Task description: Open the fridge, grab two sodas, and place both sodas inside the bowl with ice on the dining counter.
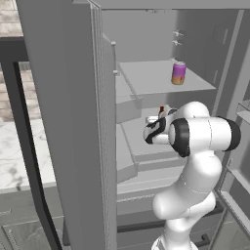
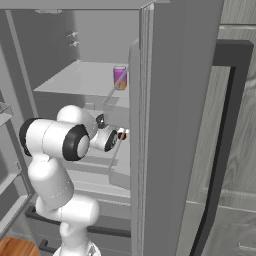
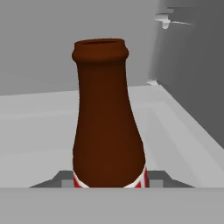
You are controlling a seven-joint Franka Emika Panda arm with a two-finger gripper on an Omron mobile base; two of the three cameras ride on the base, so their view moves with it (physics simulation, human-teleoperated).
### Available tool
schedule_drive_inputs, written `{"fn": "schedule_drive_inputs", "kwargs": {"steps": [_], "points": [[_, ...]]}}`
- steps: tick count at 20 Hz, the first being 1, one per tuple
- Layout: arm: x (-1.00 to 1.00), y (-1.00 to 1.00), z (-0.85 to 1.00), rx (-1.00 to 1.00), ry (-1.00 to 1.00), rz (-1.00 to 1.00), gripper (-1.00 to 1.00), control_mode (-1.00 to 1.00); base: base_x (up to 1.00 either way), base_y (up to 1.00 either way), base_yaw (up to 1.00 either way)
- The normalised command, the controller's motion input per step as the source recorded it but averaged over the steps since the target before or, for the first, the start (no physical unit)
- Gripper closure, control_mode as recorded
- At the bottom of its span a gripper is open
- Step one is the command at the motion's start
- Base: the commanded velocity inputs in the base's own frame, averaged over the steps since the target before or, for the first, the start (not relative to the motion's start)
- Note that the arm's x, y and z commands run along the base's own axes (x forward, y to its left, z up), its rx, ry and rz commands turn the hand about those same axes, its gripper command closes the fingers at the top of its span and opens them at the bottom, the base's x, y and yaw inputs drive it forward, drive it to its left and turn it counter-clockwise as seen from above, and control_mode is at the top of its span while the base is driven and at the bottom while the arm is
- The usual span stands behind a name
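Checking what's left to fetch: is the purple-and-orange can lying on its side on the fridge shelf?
No, the purple-and-orange can stands upright on the upper shelf.

Both base views flank the open fridge (image 1: 161, 83); hand view sits close inside.

kitchen: open fridge (image 1: 73, 122), marble counter (image 1: 12, 156).

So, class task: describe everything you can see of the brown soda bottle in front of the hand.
The brown bottle is dark reddish-brown and smooth, with a narrow neck, a thick open rim and a red-and-white band low on its body. It stands upright inside the open fridge, above a grey shelf. The gripper is at its lower body, a finger on each side.
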Motion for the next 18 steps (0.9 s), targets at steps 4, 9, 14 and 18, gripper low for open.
{"fn": "schedule_drive_inputs", "kwargs": {"steps": [4,9,14,18], "points": [[-0.44,0.0,-0.03,0.0,-0.12,0.0,1.0,-1.0,0.0,0.0,0.0],[-0.72,0.0,0.13,0.05,-0.07,0.0,1.0,-1.0,0.0,0.0,0.0],[-0.69,0.06,0.54,0.1,0.02,-0.01,1.0,-1.0,0.0,0.0,0.0],[-0.63,0.0,0.8,0.16,0.11,-0.05,1.0,-1.0,0.0,0.0,0.0]]}}
